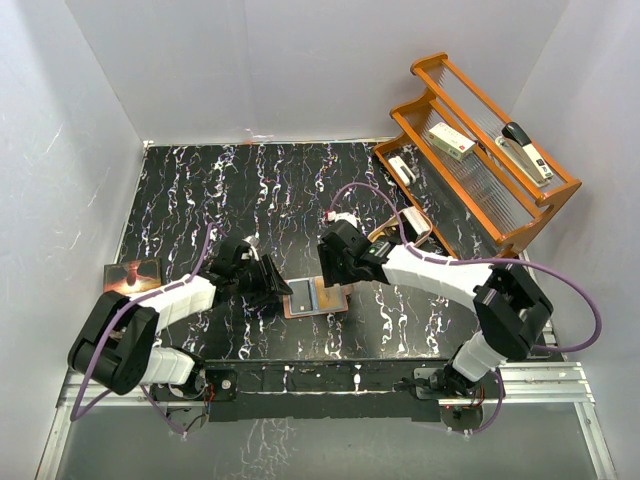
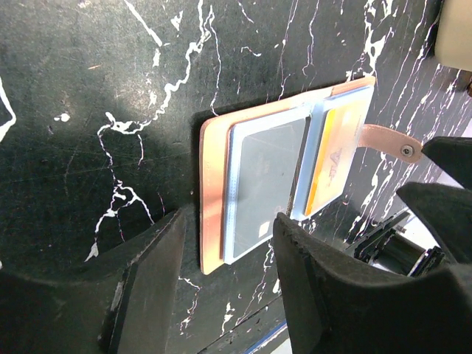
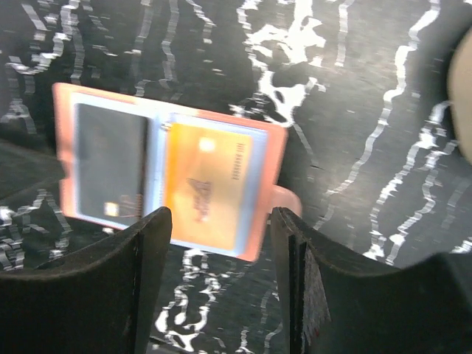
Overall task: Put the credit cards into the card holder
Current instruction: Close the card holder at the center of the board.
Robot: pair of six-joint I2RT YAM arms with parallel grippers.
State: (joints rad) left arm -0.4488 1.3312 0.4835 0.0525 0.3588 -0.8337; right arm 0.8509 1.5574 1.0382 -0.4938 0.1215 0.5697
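Holder lying open on the marbled surface, grey card and orange card in its clear pockets, left gripper open beside holder's left edge, right gripper open beside its right, both empty

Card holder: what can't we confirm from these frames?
- Top view: card holder tiny, edges partly behind left gripper and right gripper; cards indistinct.
- Right wrist view: motion blur, orange card print illegible.
- Left wrist view: a finger overlaps the holder's near edge; card seating unclear.

Print on the orange card is illegible.
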